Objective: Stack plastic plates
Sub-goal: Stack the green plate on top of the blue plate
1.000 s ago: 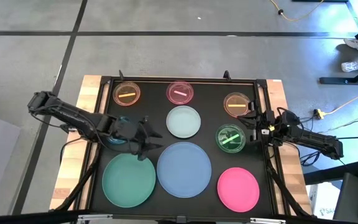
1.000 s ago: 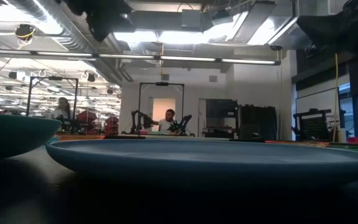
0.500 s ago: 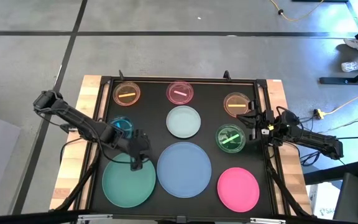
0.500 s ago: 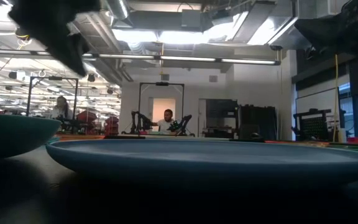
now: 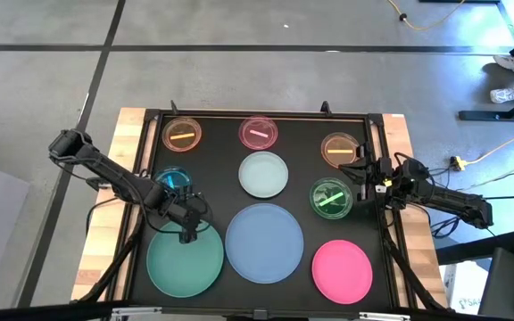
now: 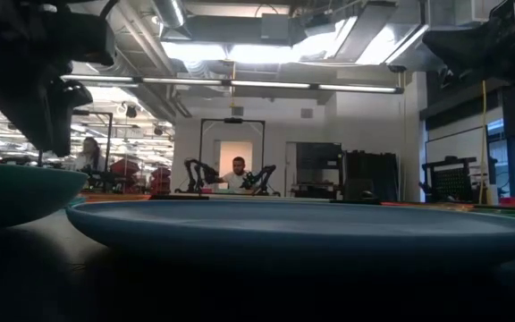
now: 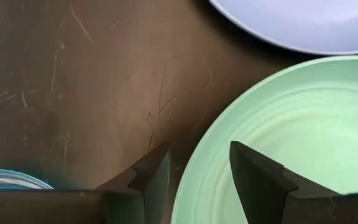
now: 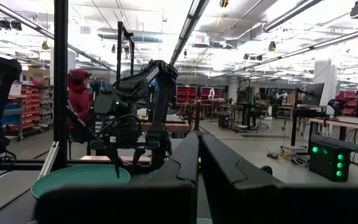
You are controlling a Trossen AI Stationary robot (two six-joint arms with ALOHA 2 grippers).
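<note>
Three large plates rest flat along the table's near side: teal point(image 5: 184, 259), light-blue point(image 5: 264, 242) and pink point(image 5: 342, 270). A medium pale plate point(image 5: 263, 174) lies behind them. Small translucent dishes sit farther back: orange point(image 5: 182, 135), pink point(image 5: 259, 133), amber point(image 5: 339, 149), green point(image 5: 331, 198) and blue point(image 5: 174, 181). My left gripper point(image 5: 186, 236) points down over the teal plate's far rim point(image 7: 188, 180). It is open, with one finger outside the rim and one over the plate's inside. In the low view it point(image 6: 47, 134) hangs just above the teal plate point(image 6: 16, 190). My right gripper point(image 5: 357, 178) waits, shut, beside the green dish.
The black mat ends at a raised frame point(image 5: 257, 114) on the far side, with wooden table edges point(image 5: 105, 205) to the left and right. The light-blue plate's rim point(image 7: 291, 37) lies close to my left gripper. People and other robot arms stand in the room beyond.
My left gripper has moved from beside the small blue dish toward the table's near edge. It has tipped to point downward and come low over the teal plate's far rim. The plates have stayed in place.
</note>
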